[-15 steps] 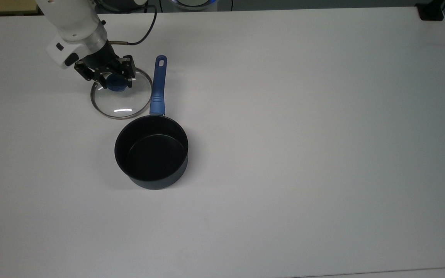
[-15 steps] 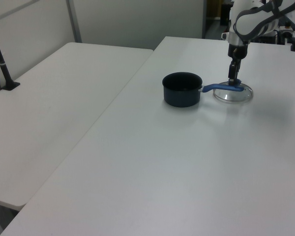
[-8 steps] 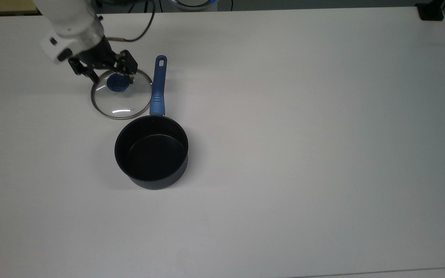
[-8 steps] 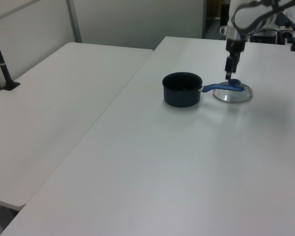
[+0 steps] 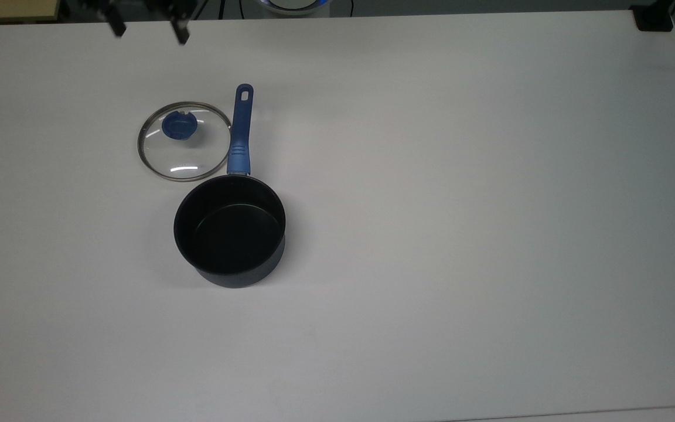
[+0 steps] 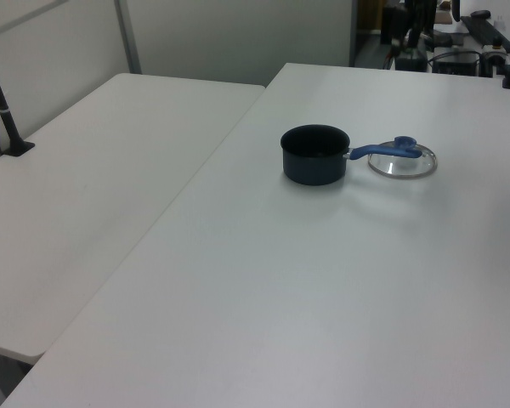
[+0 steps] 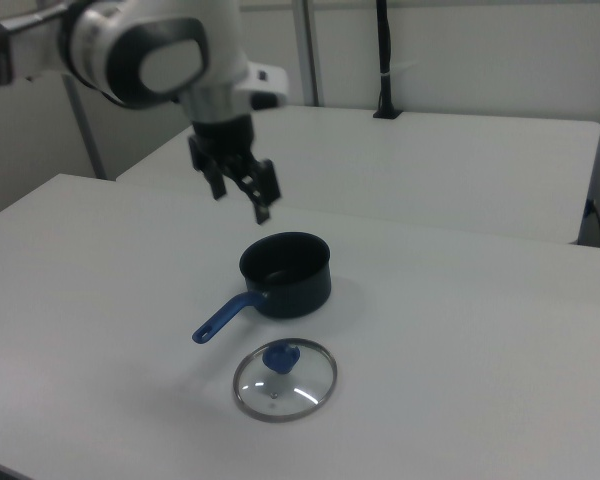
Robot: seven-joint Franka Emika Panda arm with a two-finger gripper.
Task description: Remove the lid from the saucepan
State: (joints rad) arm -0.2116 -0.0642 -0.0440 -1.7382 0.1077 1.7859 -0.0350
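While lying flat on the white worktop [image 5: 460, 176], the lid [image 5: 184, 141] sits upper left of the top view's centre, blue knob [image 5: 180, 126] up, rim touching or just beside the saucepan [image 5: 229, 231] handle [image 5: 241, 130]. Saucepan uncovered, below it. Gripper [image 7: 240, 203] raised clear, fingers [image 5: 180, 33] spread wide, holding nothing.
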